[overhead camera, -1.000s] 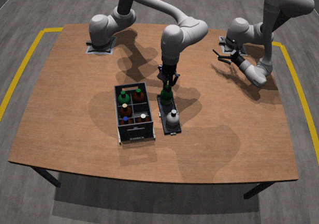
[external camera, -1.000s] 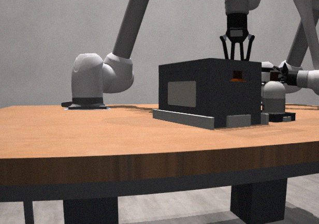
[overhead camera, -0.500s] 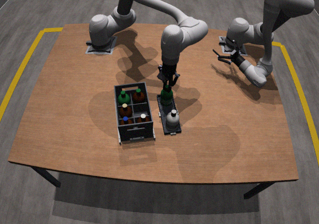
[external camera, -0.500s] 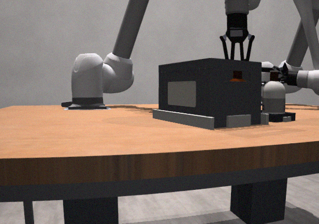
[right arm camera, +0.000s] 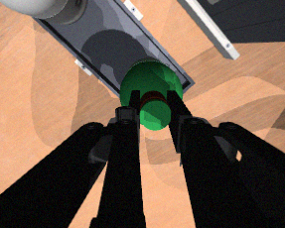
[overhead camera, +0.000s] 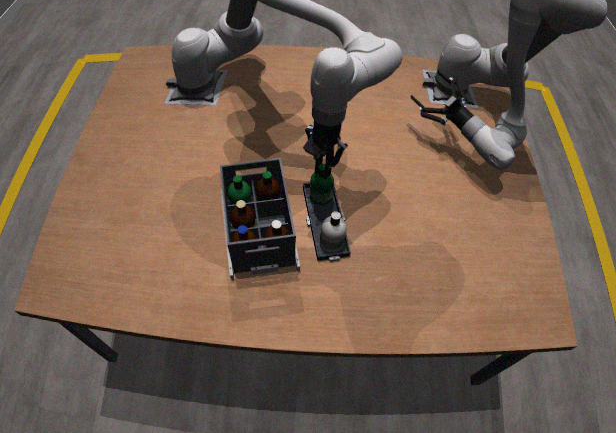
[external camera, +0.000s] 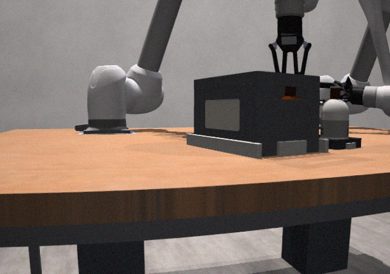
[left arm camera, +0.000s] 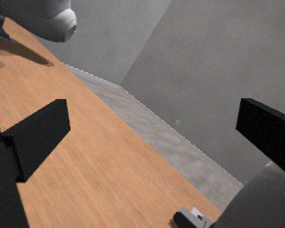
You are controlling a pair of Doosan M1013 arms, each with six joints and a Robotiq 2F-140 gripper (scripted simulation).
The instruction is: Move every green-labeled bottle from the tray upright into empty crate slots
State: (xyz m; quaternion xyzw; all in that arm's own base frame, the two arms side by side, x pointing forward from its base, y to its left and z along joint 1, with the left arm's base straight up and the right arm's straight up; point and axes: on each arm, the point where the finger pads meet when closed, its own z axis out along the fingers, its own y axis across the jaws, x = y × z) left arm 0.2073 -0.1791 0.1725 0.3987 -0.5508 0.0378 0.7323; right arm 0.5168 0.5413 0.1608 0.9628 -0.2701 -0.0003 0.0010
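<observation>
1. The crate stands upright on the table.
2. Just beside the crate lies the tray, flat and apart from it.
3. The green bottle stands upright beside the crate, at the tray's far end in the top view; whether its base touches the tray, I cannot tell.
4. The right gripper, near the crate, points down and pinches that bottle's neck below the green cap.
5. The pale bottle stands at the tray's other end, also beside the crate.
6. Inside the crate, the middle slot on the tray side is empty; bottles fill the other five slots.
7. Well apart from the crate, the left gripper has its fingers spread wide, holding nothing.
</observation>
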